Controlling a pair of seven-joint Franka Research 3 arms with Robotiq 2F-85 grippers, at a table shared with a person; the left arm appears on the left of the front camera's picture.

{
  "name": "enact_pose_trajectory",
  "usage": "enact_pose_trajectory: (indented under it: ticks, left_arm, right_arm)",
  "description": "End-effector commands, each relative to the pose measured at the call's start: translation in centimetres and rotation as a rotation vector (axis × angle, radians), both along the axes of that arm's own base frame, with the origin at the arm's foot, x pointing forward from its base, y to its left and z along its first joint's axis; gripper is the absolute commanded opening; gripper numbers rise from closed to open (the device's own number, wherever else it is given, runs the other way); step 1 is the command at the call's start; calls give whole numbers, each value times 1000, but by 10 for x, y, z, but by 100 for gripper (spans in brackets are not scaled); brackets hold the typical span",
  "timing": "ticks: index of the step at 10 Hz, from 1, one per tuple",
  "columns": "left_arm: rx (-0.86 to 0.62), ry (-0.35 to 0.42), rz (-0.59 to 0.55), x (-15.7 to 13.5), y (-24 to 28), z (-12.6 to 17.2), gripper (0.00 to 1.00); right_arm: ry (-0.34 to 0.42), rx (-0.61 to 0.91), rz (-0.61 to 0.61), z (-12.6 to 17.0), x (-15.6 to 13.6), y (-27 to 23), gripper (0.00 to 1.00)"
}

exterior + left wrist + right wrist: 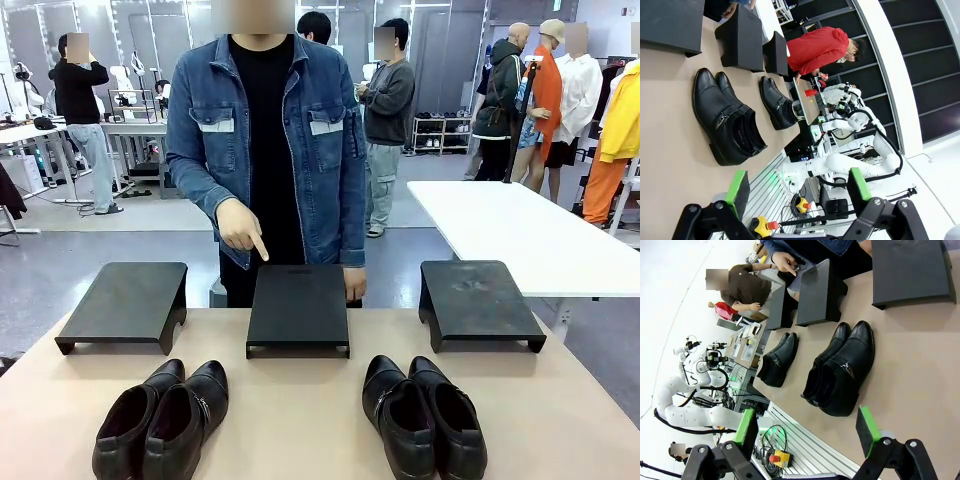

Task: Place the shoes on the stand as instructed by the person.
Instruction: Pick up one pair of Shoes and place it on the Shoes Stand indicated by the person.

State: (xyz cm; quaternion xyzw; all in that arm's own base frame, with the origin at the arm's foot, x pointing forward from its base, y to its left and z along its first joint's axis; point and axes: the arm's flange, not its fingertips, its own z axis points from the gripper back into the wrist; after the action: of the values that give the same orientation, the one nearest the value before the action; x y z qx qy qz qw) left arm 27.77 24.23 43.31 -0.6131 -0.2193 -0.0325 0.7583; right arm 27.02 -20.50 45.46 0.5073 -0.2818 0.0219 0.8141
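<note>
Middle stand [298, 310] was pointed at by person's hand [240, 228], frame centre. Shoe pair [160, 420] lower left, second shoe pair [425, 418] lower right, on worktop [300, 420]. Left end effector [799, 186], right end effector [807, 427] were spread wide, empty. Risk judged: wrong pair could be taken, only stand being indicated.

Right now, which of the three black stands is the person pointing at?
The middle stand: the person's hand points a finger down at its far edge. No hand is near the left stand or right stand.
</note>
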Motion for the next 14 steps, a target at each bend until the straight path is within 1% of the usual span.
enact_pose_trajectory:
  ticks: [1, 8, 9, 10, 11, 12, 13, 14]
  left_arm:
    - [2, 0, -7, -2, 1, 0, 100]
    - [0, 0, 0, 0, 0, 0, 100]
    - [85, -4, -55, 4, -7, 18, 100]
    - [136, 7, -63, 4, -18, 43, 100]
    - [211, 9, -96, 3, -30, 66, 100]
    - [277, 33, -153, 4, -48, 88, 100]
    - [351, 50, -182, 8, -70, 105, 100]
    - [451, 84, -195, 15, -95, 117, 100]
  right_arm:
    - [-16, 9, 0, 0, 1, 0, 100]
    - [-16, 9, 0, 0, 1, 0, 100]
    - [-16, 9, 0, 0, 1, 0, 100]
    - [-16, 9, 0, 0, 1, 0, 100]
    - [-16, 9, 0, 0, 1, 0, 100]
    - [-16, 9, 0, 0, 1, 0, 100]
    - [-16, 9, 0, 0, 1, 0, 100]
    - [-16, 9, 0, 0, 1, 0, 100]
